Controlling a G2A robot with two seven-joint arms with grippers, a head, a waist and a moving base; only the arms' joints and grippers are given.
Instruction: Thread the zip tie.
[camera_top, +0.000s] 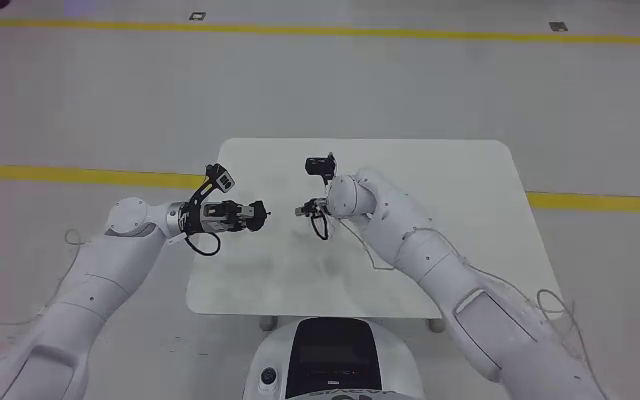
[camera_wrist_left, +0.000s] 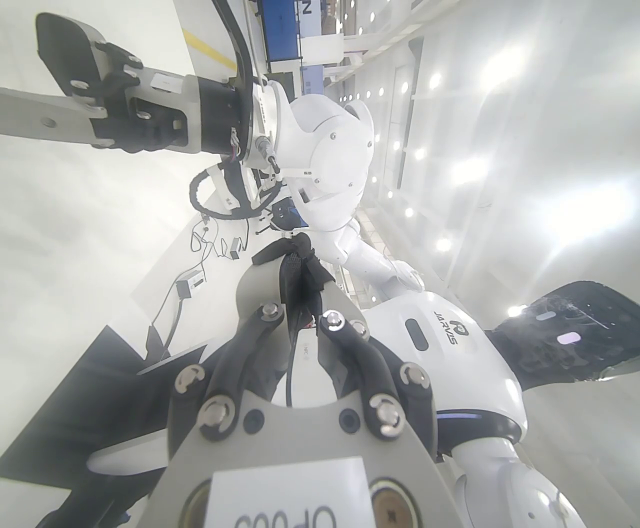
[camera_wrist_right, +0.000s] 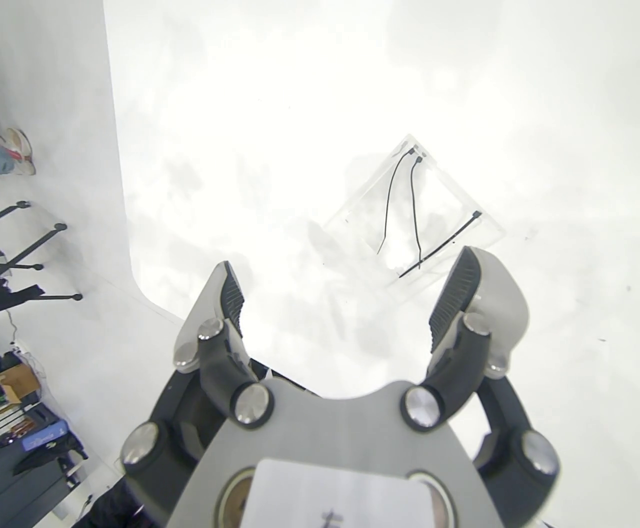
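Left gripper (camera_wrist_left: 295, 260): fingers (camera_wrist_left: 260, 290) pinched together on a thin black strap that looks like the zip tie (camera_wrist_left: 289, 370). The strap runs back between the fingers toward the palm. There's a black clump at the fingertips and I can't tell what it is.

Right gripper (camera_wrist_right: 346, 262): spread wide, ribbed pads (camera_wrist_right: 232, 300) bare, nothing between them. It's above the white table (camera_top: 450, 200), off the surface.

From the top camera the two grippers face each other tip to tip over the left-middle of the table, near but not touching.

Past the right gripper's fingertips a clear tray (camera_wrist_right: 367, 180) sits flat on the table with three more zip ties (camera_wrist_right: 412, 210) lying loose inside, heads toward the far end. The gripper is apart from the tray.
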